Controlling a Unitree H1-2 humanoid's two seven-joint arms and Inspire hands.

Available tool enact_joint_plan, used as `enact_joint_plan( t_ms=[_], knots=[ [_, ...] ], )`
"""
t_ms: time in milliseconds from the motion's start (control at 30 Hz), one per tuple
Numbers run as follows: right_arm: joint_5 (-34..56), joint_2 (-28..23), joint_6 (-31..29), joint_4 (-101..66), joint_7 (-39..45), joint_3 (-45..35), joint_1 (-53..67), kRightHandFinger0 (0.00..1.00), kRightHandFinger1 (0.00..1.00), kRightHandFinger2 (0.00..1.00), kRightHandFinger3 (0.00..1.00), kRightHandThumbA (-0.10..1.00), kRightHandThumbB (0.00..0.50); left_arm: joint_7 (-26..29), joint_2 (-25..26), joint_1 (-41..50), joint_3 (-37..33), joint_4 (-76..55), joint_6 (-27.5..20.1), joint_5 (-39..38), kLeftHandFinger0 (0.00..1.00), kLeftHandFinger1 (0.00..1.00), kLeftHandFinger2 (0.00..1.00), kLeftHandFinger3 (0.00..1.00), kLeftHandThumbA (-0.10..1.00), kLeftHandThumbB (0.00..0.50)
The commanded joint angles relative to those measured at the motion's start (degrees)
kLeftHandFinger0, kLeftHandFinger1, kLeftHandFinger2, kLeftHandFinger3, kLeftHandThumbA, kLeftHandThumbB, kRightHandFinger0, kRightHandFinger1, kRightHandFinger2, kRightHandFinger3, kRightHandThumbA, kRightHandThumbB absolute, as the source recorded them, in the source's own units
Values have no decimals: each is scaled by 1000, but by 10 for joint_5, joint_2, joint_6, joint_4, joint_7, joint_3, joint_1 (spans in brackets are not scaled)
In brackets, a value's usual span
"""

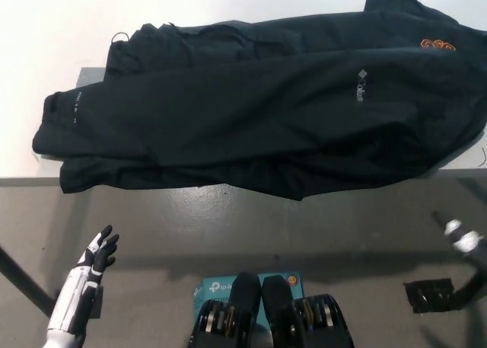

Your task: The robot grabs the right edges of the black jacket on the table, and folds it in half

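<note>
Black jacket (266,112) spread flat on counter (46,28); left hand (100,253) released, low-left; right hand (464,237) state unclear.

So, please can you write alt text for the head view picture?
A black jacket lies spread out across a white table, untouched. The white left robot hand hangs open at lower left, below the table edge; at the right edge only a small part of the right robot hand shows.
</note>
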Motion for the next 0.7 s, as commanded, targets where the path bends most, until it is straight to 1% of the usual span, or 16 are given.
enact_joint_plan(
  t_ms=[0,33,67,100,133,167,200,267,300,400,467,533,567,600,667],
  knots=[
    [89,-71,116,-126,-37,-69,-89,1000,1000,1000,1000,1000,306,-1,0,16,0,-25,-26,2,1000,1000,1000,1000,1000,223],
    [94,-74,122,-129,-36,-74,-91,1000,1000,1000,1000,1000,299,-1,0,17,0,-26,-26,2,1000,1000,1000,1000,1000,223],
    [142,-99,141,-109,-38,-94,-123,1000,1000,1000,1000,1000,246,-1,-1,20,-1,-29,-25,5,1000,1000,1000,1000,1000,223],
    [167,-116,171,-99,-40,-107,-143,1000,1000,1000,1000,1000,215,-1,0,22,-1,-30,-26,6,1000,1000,1000,1000,1000,214],
    [173,-121,180,-97,-39,-110,-148,1000,1000,1000,1000,1000,204,-1,-1,22,-1,-29,-27,6,1000,1000,1000,1000,1000,212],
    [208,-142,205,-64,-34,-123,-178,1000,1000,1000,1000,1000,162,-1,-1,22,0,-29,-27,5,1000,1000,1000,1000,1000,211],
    [220,-150,212,-51,-29,-126,-187,1000,1000,1000,1000,1000,161,-1,-1,23,0,-30,-28,5,1000,1000,1000,1000,1000,210],
    [265,-170,259,1,-23,-142,-222,1000,1000,1000,1000,1000,224,0,0,22,1,-25,-36,5,1000,1000,1000,1000,1000,209],
    [280,-180,281,33,-18,-149,-242,1000,1000,1000,1000,1000,233,1,-1,21,1,-24,-38,7,1000,1000,1000,1000,1000,216],
    [324,-202,321,121,7,-165,-290,1000,1000,1000,1000,1000,226,1,0,23,2,-27,-35,7,1000,1000,1000,1000,1000,222],
    [326,-221,322,227,37,-171,-334,1000,1000,1000,1000,1000,249,-1,0,23,3,-30,-29,3,1000,1000,1000,1000,1000,227],
    [329,-234,323,317,61,-175,-372,1000,1000,1000,1000,1000,259,-1,0,21,3,-30,-27,3,1000,1000,1000,1000,1000,221],
    [331,-240,326,343,72,-175,-382,1000,1000,1000,1000,1000,261,-1,0,20,3,-29,-28,3,1000,1000,1000,1000,1000,221],
    [334,-245,331,405,86,-178,-409,1000,1000,1000,1000,1000,282,0,-1,20,3,-28,-32,3,1000,1000,1000,1000,1000,217],
    [339,-251,336,477,106,-181,-441,1000,1000,1000,1000,1000,295,0,0,17,2,-27,-34,5,1000,1000,1000,1000,1000,210]
  ],
)
